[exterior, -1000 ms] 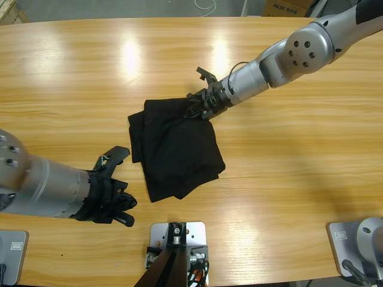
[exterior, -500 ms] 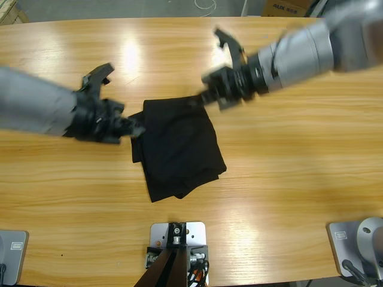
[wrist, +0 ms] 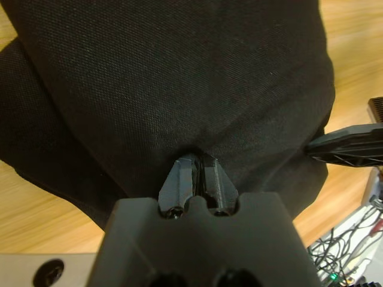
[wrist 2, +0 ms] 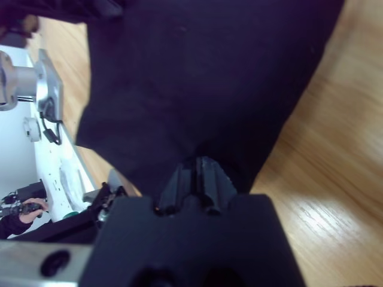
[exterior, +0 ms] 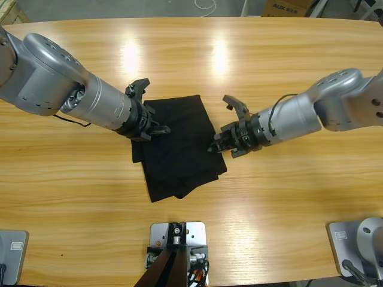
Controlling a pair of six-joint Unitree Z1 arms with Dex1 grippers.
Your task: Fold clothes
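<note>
The clothes are one black shirt (exterior: pixel 179 146), lying as a folded, roughly rectangular bundle in the middle of the wooden table (exterior: pixel 299 191). My left gripper (exterior: pixel 157 130) comes in from the left and is shut and empty, just over the bundle's upper left part. In the left wrist view its jaws (wrist: pixel 197 177) are closed with no fabric between them. My right gripper (exterior: pixel 215 146) reaches in from the right and is shut just over the right edge. In the right wrist view its jaws (wrist 2: pixel 200 173) are closed over the cloth (wrist 2: pixel 203 72), holding none of it. No collar, buttons or label show.
A cardboard box (exterior: pixel 287 7) and a white cable (exterior: pixel 205 5) lie beyond the table's far edge. Bare wood surrounds the bundle on all sides. The right gripper's black jaw (wrist: pixel 353 146) shows at the right edge of the left wrist view.
The left arm swung from the table's near left up to the shirt's left edge, its gripper still shut. The right gripper moved from the shirt's top right corner down to its right edge.
</note>
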